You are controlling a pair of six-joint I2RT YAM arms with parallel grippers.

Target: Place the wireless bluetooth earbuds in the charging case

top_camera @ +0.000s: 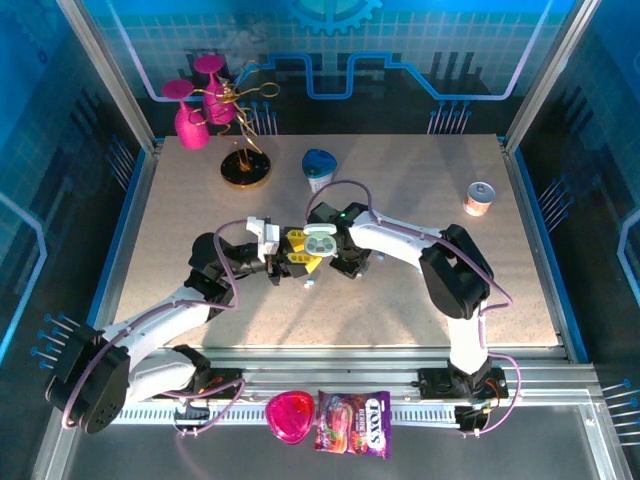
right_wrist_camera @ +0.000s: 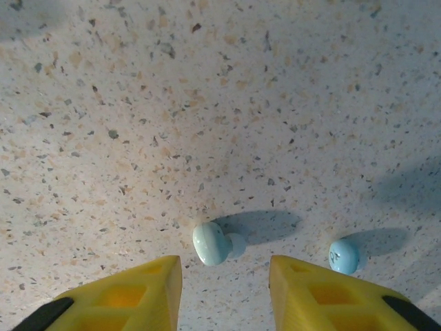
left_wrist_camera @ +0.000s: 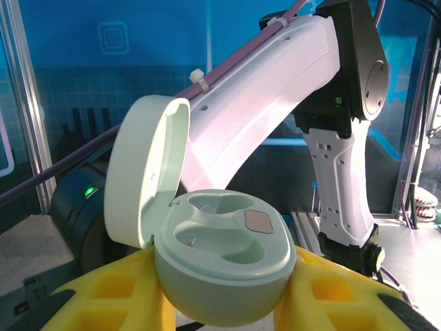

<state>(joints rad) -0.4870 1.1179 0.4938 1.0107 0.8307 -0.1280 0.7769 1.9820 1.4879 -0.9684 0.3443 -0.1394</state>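
Observation:
The pale-green charging case (left_wrist_camera: 224, 265) is held by my left gripper (left_wrist_camera: 227, 307), whose yellow fingers (left_wrist_camera: 103, 293) press on both of its sides. Its lid (left_wrist_camera: 145, 172) stands open toward the back of the table and both sockets look empty. From above, the case (top_camera: 320, 240) sits at the table's middle between the two arms. My right gripper (right_wrist_camera: 226, 296) hangs open just over the tabletop. One pale-blue earbud (right_wrist_camera: 215, 243) lies just ahead of the gap between its fingers, touching neither. A second earbud (right_wrist_camera: 344, 256) lies beyond the right finger (right_wrist_camera: 331, 296).
At the back left stand pink goblets (top_camera: 192, 110) and a gold stand (top_camera: 245, 170). A blue-lidded cup (top_camera: 319, 167) sits at the back middle and a small can (top_camera: 480, 197) at the right. A candy bag (top_camera: 353, 423) and a pink dish (top_camera: 290, 415) lie on the front rail.

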